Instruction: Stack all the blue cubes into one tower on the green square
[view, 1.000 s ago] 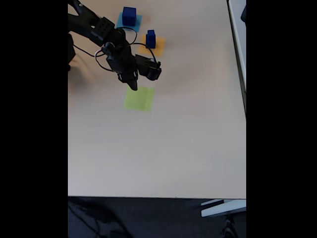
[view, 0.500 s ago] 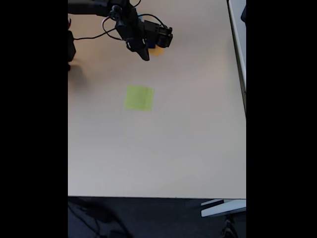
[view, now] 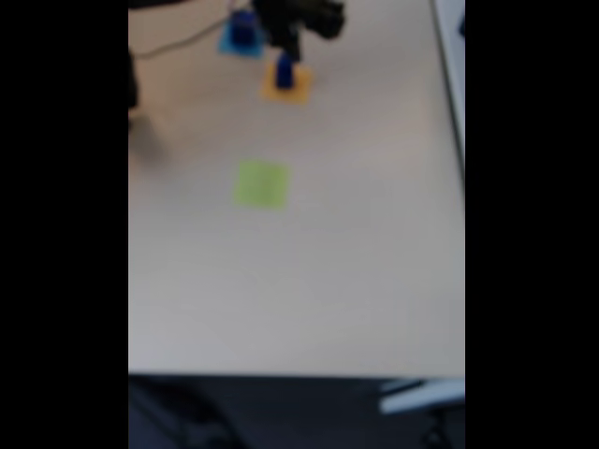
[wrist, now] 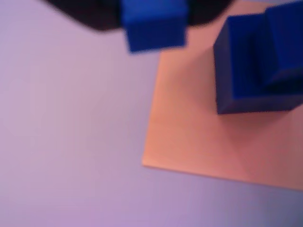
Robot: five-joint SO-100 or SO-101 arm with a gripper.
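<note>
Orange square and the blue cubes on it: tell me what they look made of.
The flat orange square looks like matte paper or thin card: it lies flush on the table with a crisp edge and no visible thickness. The dark blue cubes stacked on it look like solid matte plastic or painted wood, with sharp edges, even colour and no gloss. The blur leaves the choice open.

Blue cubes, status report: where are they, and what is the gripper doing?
Gripper over the orange square, state unclear through blur. Blue cubes stacked on orange; another on the light-blue square. Green square bare. Nothing in the way.
</note>
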